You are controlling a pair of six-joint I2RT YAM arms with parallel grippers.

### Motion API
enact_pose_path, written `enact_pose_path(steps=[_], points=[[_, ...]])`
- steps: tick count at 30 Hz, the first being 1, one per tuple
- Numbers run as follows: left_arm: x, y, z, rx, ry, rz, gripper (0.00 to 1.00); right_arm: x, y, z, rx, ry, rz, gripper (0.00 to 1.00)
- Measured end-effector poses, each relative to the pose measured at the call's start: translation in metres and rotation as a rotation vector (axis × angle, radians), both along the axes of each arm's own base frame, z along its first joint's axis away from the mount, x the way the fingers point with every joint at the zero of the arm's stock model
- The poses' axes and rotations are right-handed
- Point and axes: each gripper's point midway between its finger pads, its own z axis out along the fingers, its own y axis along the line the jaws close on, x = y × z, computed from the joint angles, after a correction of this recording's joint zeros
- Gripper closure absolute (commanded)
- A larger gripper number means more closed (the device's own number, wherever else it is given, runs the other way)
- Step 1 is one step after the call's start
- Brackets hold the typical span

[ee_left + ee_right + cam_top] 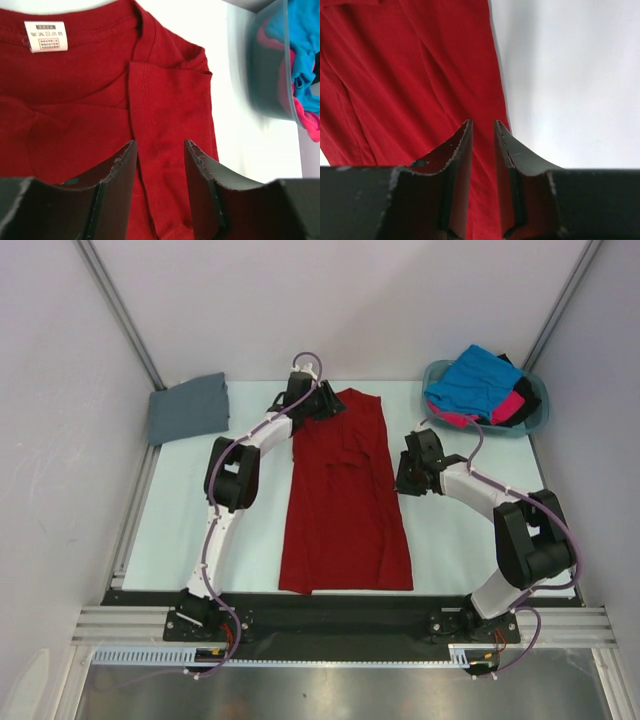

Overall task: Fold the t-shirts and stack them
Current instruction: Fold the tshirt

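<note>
Teal basket (430,375) is filled by three shirts: blue (470,380), pink (511,407), black (529,403). Red shirt (345,500), grey shirt (188,408) laid on worktop (450,540). Left tool (160,145) parted, empty; right tool (483,124) grip cannot be told.

Pale grey walls (350,300) close in a white table (160,530) on three sides. Metal posts (118,310) run up both back corners. Shiny steel sheet (340,695) fills the frame's bottom edge.

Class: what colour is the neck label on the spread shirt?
White label, best in left wrist view.
</note>
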Motion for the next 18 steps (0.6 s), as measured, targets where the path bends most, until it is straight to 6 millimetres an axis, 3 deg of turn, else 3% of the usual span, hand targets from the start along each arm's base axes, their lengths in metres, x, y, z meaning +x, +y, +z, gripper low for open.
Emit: enact_pose_path(steps=[10, 18], points=[[0.001, -0.008, -0.007, -0.023, 0.024, -0.033, 0.55, 0.002, 0.001, -0.002, 0.025, 0.010, 0.005, 0.73], [-0.003, -0.009, -0.031, -0.016, 0.070, -0.036, 0.55, 0.002, 0.001, -0.005, 0.034, 0.023, 0.006, 0.73]])
